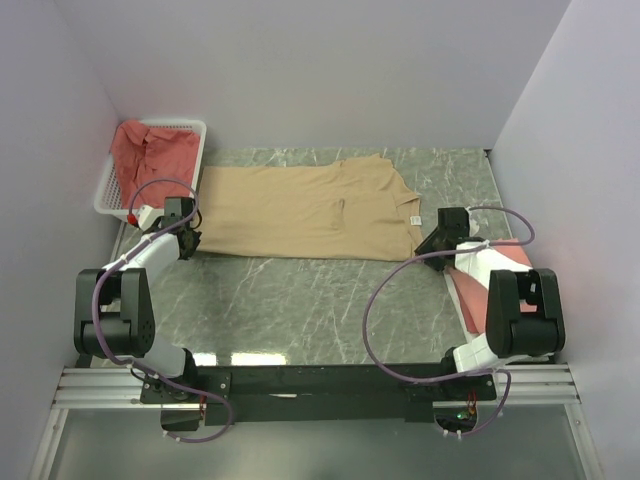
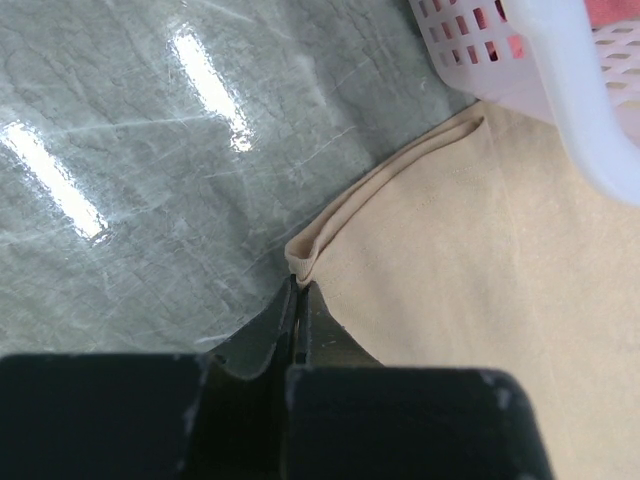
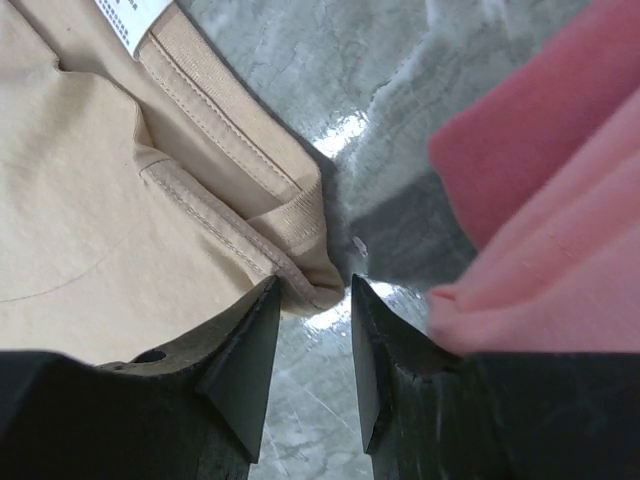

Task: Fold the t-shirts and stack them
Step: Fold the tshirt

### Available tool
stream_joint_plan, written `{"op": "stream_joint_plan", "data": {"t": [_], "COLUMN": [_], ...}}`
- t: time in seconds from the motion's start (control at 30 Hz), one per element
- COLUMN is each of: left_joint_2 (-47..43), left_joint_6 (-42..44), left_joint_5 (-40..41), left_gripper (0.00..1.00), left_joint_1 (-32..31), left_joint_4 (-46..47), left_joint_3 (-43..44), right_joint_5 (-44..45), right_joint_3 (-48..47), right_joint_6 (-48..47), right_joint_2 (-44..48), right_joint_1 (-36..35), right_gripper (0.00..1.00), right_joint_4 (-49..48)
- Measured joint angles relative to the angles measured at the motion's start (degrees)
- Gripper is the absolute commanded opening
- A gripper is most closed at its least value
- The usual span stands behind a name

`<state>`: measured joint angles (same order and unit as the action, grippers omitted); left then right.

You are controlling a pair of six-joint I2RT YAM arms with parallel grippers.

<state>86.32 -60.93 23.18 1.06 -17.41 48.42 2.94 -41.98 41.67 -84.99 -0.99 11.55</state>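
Note:
A tan t-shirt [image 1: 300, 210] lies folded lengthwise across the far half of the table. My left gripper [image 1: 188, 243] is at its near left corner, and in the left wrist view its jaws are shut on that folded corner [image 2: 300, 262]. My right gripper [image 1: 425, 248] stands open at the shirt's near right end. There the ribbed collar edge [image 3: 300, 225] lies on the table just in front of the fingertips [image 3: 262, 300], with the shirt's corner between them. A salmon-pink t-shirt [image 1: 466, 290] lies folded under my right arm and shows close on the right [image 3: 540, 200].
A white mesh basket [image 1: 203, 140] at the far left holds a crumpled coral-red t-shirt [image 1: 150, 150]. Its rim [image 2: 560, 80] overhangs the tan cloth. Walls close in the table on the left, back and right. Grey marble table [image 1: 300, 300] shows between the arms.

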Motion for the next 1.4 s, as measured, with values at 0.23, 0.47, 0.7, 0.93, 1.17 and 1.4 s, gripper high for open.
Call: {"op": "stream_joint_plan", "data": {"t": [0.23, 0.47, 0.7, 0.93, 1.17, 1.4], "left_joint_2": [0.0, 0.0, -0.1, -4.3, -13.8, -26.1], "left_joint_6": [0.0, 0.0, -0.4, -1.6, -3.4, -5.4], "left_joint_5": [0.0, 0.0, -0.9, -2.4, -2.2, -0.8], "left_gripper": [0.01, 0.01, 0.01, 0.01, 0.01, 0.01], "left_joint_1": [0.0, 0.1, 0.1, 0.9, 2.1, 2.6], "left_joint_4": [0.0, -0.1, -0.2, -1.7, -5.2, -11.3], "left_joint_3": [0.0, 0.0, -1.1, -6.9, -13.6, -17.3], "right_joint_5": [-0.4, 4.5, 8.1, 7.0, 2.3, -1.4], "right_joint_3": [-0.7, -5.2, -6.4, -1.5, 4.7, 10.6], "right_joint_6": [0.6, -2.0, -4.7, -5.4, -4.5, -1.7], "right_joint_2": [-3.0, -2.8, 2.7, 9.9, 21.5, 35.5], "right_joint_1": [-0.5, -0.8, -1.0, -0.9, -0.2, -0.1], "right_gripper": [0.00, 0.00, 0.00, 0.00, 0.00, 0.00], "right_joint_4": [-1.3, 4.8, 9.0, 10.5, 13.4, 18.5]}}
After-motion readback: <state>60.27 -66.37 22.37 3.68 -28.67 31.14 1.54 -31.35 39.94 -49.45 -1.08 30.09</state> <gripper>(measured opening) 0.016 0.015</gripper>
